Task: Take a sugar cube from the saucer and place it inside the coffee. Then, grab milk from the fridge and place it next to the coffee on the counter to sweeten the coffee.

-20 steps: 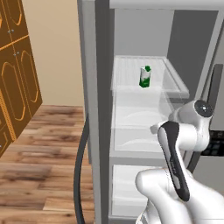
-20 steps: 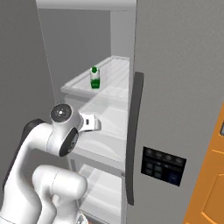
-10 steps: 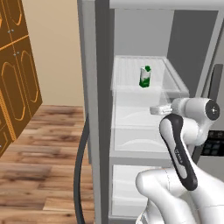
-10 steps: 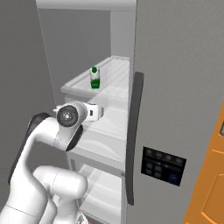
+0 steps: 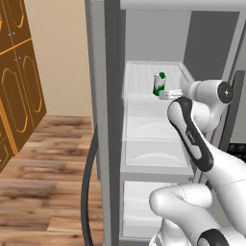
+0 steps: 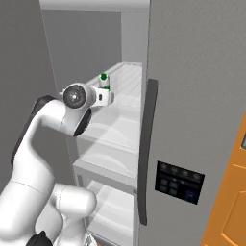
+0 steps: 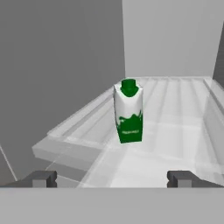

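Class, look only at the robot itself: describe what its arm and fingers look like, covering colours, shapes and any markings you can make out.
The arm is made of glossy white, rounded, tube-like segments with a dark band running along one link. A round grey and black cap with a small centre dot marks a joint. At its end, the gripper has two small, blocky, dark grey fingers. No cables or lettering are visible.

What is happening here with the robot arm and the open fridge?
The white robot arm is reaching into the open fridge toward the milk carton, which stands upright on a white shelf. The gripper is open and empty, lined up with the carton but apart from it. The milk is not yet grasped.
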You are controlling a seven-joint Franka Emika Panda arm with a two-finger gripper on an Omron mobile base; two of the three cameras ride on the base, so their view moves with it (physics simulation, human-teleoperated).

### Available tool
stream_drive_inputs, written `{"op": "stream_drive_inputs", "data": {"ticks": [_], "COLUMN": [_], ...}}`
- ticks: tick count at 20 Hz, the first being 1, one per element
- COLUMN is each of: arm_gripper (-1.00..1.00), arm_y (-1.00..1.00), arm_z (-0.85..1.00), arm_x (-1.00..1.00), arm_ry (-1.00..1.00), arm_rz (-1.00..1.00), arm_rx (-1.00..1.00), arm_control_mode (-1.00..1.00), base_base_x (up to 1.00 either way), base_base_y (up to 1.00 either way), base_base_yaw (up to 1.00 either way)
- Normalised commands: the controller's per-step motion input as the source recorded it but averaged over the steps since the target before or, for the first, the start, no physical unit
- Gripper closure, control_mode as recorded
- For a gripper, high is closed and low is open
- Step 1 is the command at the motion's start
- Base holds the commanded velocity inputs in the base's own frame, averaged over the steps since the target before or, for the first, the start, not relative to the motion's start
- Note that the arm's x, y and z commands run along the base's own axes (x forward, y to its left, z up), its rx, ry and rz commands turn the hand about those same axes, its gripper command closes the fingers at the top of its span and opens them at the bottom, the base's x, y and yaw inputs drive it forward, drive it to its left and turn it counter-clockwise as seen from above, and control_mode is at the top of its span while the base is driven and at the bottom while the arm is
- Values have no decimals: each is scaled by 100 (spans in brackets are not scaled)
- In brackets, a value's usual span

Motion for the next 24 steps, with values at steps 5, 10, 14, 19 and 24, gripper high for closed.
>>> {"op": "stream_drive_inputs", "data": {"ticks": [5, 10, 14, 19, 24], "arm_gripper": [-100, -100, -100, -100, -100], "arm_y": [10, 5, 0, 0, 0], "arm_z": [3, 0, 0, -1, -13], "arm_x": [17, 24, 30, 40, 44], "arm_ry": [4, 4, 0, 0, 0], "arm_rz": [0, 0, 0, 0, 0], "arm_rx": [-2, -4, 0, 0, 0], "arm_control_mode": [-100, -100, -100, -100, -100], "base_base_x": [0, 0, 0, 0, 0], "base_base_y": [0, 0, 0, 0, 0], "base_base_yaw": [0, 0, 0, 0, 0]}}
